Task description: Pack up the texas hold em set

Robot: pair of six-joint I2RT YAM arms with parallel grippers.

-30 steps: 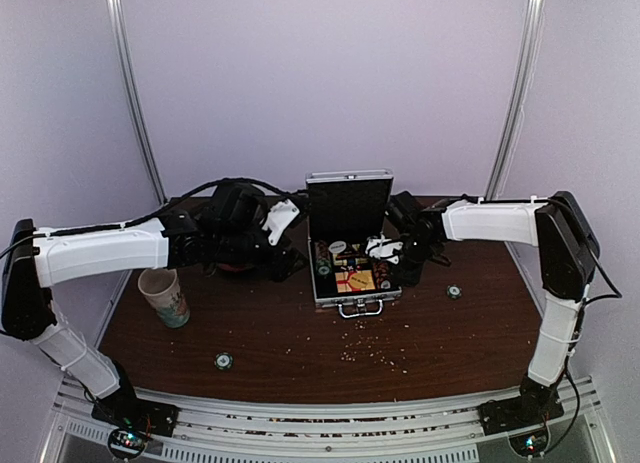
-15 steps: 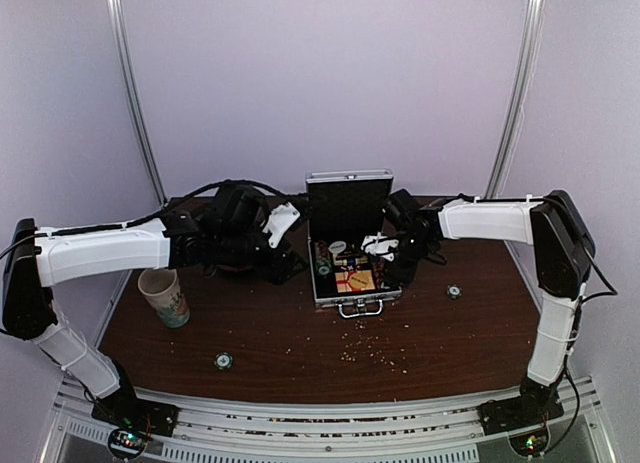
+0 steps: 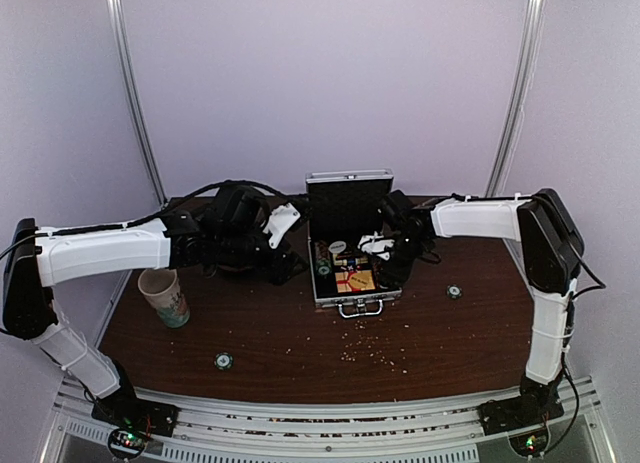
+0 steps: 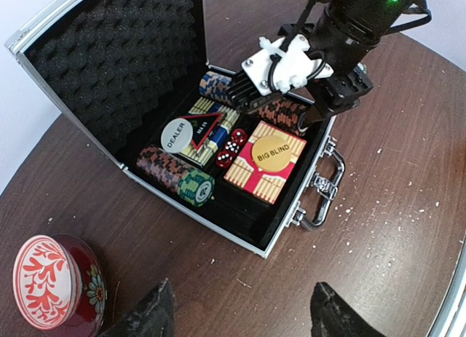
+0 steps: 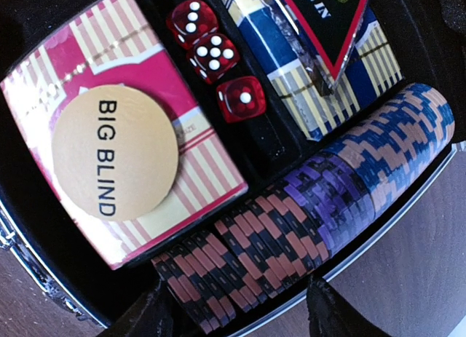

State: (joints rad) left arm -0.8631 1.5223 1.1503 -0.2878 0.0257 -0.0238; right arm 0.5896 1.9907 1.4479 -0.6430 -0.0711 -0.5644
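The yellow disc (image 4: 271,154) reads BIG BLIND and lies on the red-yellow card box (image 4: 247,183); the white disc (image 4: 177,135) reads DEALER. Both sit in the silver case (image 4: 124,68), lid up, mid-table toward the far edge. My right pincer (image 5: 239,308) is spread above the chip row (image 5: 313,206) along the case's right wall, forearm level, wrist bent down. My left pincer (image 4: 244,315) hangs spread, left of the case.

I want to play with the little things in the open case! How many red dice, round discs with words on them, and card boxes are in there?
Red dice: 3
Round discs with words: 2, the DEALER disc and the BIG BLIND disc
Card boxes: 2, the red-yellow box and the blue-yellow box
Total: 7
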